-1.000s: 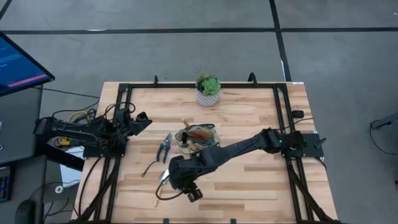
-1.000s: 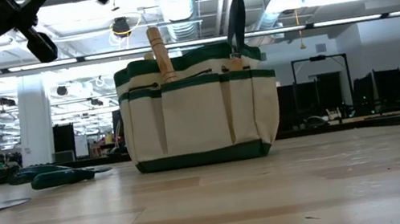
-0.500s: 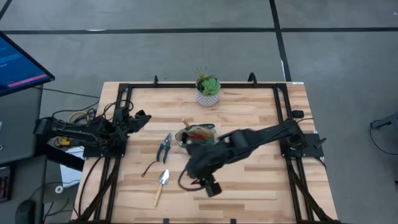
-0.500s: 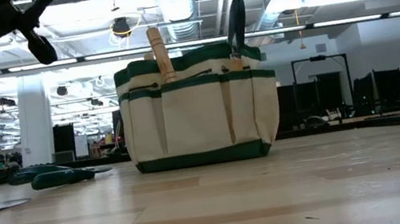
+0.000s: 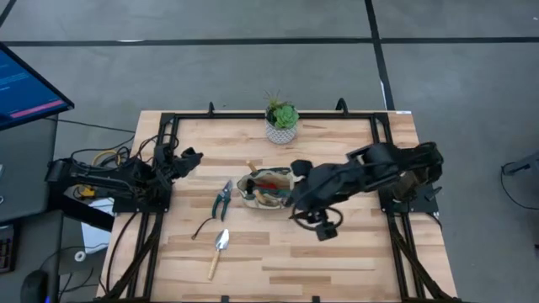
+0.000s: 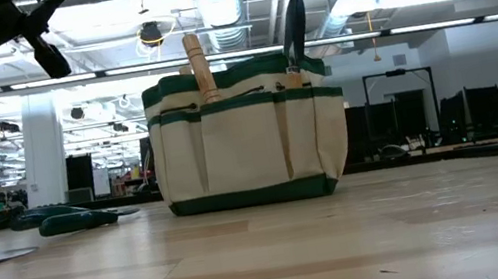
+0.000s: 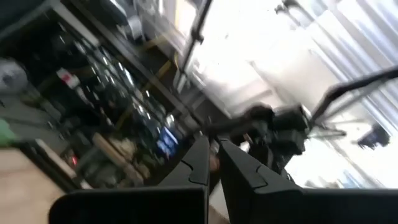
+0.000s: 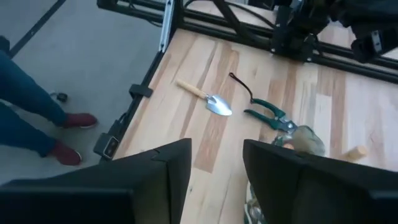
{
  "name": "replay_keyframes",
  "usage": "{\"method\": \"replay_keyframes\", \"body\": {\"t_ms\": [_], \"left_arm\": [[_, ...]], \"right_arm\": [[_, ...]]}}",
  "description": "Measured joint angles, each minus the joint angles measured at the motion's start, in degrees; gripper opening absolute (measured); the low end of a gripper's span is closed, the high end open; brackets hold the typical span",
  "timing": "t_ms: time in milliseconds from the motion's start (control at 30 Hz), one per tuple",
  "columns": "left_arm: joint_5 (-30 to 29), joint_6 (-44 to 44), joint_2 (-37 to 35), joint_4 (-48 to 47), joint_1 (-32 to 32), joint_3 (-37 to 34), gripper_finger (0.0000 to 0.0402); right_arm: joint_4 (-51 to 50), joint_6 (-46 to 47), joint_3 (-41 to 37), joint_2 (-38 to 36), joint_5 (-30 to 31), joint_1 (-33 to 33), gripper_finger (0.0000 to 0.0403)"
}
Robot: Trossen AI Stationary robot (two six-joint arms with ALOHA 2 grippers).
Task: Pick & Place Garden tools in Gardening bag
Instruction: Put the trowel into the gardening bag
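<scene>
With empty, spread fingers, the right gripper (image 5: 296,204) hovers beside the gardening bag (image 5: 266,188), risking toppling it if lowered carelessly, while the left gripper (image 5: 189,157) waits with fingers pressed together.

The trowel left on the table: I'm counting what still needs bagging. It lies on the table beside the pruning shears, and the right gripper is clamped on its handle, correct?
Not quite. The trowel does lie on the table near the pruning shears, but the right gripper holds nothing; it is up by the gardening bag, fingers apart. The high view shows this.

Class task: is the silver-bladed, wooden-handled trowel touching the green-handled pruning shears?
Apart. The high view shows bare wood between the trowel and the pruning shears; the right wrist view shows the gap too.
</scene>
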Motion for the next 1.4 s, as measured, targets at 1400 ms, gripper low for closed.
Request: {"method": "replay_keyframes", "body": {"t_ms": [1400], "left_arm": [[0.2, -16.3, 15.4, -38.4, -13.8, 24.9, 0.0003]], "right_arm": [[39.5, 15.8, -79.7, -64.5, 15.6, -2.0, 0.0116]]}}
